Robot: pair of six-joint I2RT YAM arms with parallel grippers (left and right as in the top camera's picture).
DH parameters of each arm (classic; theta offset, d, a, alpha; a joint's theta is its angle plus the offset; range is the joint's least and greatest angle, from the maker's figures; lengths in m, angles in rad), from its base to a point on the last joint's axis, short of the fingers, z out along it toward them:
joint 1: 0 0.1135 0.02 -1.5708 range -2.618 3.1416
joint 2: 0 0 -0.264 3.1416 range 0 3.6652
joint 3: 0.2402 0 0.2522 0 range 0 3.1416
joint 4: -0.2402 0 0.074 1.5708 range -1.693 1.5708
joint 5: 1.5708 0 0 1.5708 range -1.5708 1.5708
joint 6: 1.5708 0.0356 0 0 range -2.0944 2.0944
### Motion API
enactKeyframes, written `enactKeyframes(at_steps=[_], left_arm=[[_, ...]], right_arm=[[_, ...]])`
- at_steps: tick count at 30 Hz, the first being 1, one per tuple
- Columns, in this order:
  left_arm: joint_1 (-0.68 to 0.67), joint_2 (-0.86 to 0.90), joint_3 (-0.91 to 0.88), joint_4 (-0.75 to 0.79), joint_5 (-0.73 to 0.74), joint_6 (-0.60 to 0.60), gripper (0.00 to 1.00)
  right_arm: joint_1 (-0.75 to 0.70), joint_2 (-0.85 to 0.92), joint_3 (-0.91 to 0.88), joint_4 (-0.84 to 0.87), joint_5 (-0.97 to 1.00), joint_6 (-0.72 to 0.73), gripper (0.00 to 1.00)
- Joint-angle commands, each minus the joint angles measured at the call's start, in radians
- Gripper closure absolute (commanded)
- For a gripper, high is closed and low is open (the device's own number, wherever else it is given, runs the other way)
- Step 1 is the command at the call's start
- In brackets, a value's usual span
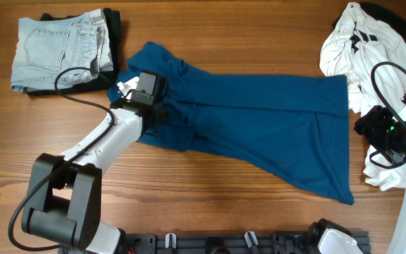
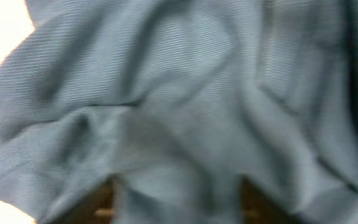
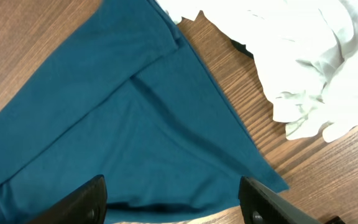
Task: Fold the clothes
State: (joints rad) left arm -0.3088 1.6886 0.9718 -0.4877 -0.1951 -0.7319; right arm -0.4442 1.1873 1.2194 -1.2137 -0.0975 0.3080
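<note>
Overhead, the deep-blue garment (image 1: 259,120) lies spread mid-frame on the surface (image 1: 210,212), with the left gripper (image 1: 151,87) buried in its bunched left end, hold impossible to tell, and the right gripper (image 3: 174,186) unclenched over its right edge, seemingly readying a fold.

blue garment (image 1: 259,127) spread (creased), denim shorts (image 1: 55,46) top-left

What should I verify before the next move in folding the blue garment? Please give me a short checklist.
1. Left claw on the blue garment: ok, at its bunched left end.
2. Left claw's grip: cannot tell, blurred cloth fills its wrist view.
3. Right claw open: ok, jaws wide apart over the blue edge.
4. Blue garment flat: not ok, creased and folded over.
5. White garment clear: not ok, it crowds the blue garment's right edge.
</note>
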Motion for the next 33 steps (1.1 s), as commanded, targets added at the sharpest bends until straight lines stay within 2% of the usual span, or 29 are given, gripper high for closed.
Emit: enactKeyframes(at_steps=[1,4,7,10,14,17,24,33], left_arm=[[0.009,-0.054,0.006,-0.069,-0.015,0.048,0.02],[0.003,-0.171,0.008,-0.171,-0.015,0.058,0.01],[-0.023,-0.227,0.007,-0.222,-0.027,0.124,0.07],[-0.059,-0.205,-0.017,-0.228,-0.018,0.112,0.16],[-0.076,-0.159,-0.091,-0.23,-0.019,-0.125,0.23],[-0.076,-0.149,-0.136,-0.227,-0.019,-0.211,0.29],[-0.074,-0.146,-0.22,-0.033,-0.05,-0.222,0.41],[-0.069,-0.05,-0.222,0.029,-0.049,-0.219,0.46]], right_arm=[[-0.004,0.0,-0.001,0.006,-0.016,-0.021,0.3],[-0.004,0.0,-0.001,0.01,-0.016,-0.044,0.28],[-0.004,0.004,-0.001,0.022,-0.016,-0.043,0.27],[-0.004,0.024,-0.001,0.026,-0.016,-0.043,0.27],[-0.004,0.064,-0.001,0.024,-0.03,-0.044,0.27],[-0.004,0.088,-0.001,0.025,-0.039,-0.046,0.27],[-0.004,0.1,-0.002,0.031,-0.039,-0.046,0.27],[-0.004,0.1,-0.002,0.031,-0.039,-0.046,0.27]])
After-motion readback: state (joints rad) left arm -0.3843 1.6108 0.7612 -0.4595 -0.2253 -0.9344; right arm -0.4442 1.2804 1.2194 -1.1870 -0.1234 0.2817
